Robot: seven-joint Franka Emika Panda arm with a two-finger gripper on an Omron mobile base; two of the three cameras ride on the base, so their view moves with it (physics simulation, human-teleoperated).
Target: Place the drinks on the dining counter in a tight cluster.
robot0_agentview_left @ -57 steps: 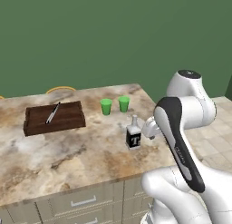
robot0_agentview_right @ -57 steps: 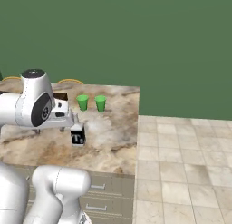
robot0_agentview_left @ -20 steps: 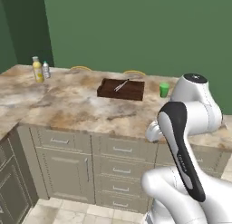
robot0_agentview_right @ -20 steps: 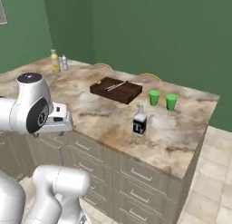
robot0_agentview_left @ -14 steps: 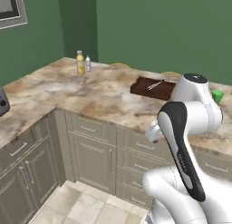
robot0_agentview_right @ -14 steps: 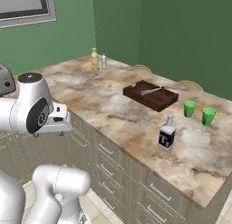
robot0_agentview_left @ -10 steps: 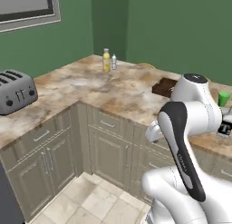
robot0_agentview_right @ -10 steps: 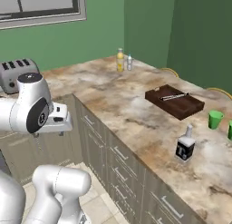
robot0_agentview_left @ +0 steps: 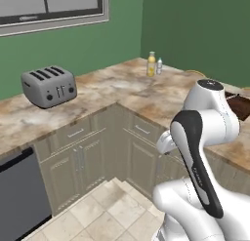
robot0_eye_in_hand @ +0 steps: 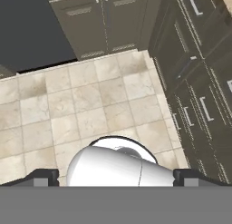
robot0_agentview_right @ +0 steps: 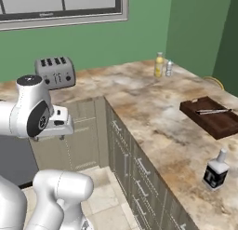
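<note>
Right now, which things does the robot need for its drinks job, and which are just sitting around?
For the job:
yellow bottle
tiny water bottle
dark bottle with the T label
marbled counter

Just sitting around:
toaster
dark wooden tray

Base views: flanking the arm, both taking in the counter (robot0_agentview_left: pixel 122 91) corner and toaster (robot0_agentview_right: pixel 55 71). Hand view: facing down at floor tiles (robot0_eye_in_hand: pixel 81 109).

Two bottles (robot0_agentview_right: pixel 163 66) far behind tray (robot0_agentview_right: pixel 212 115)
</note>
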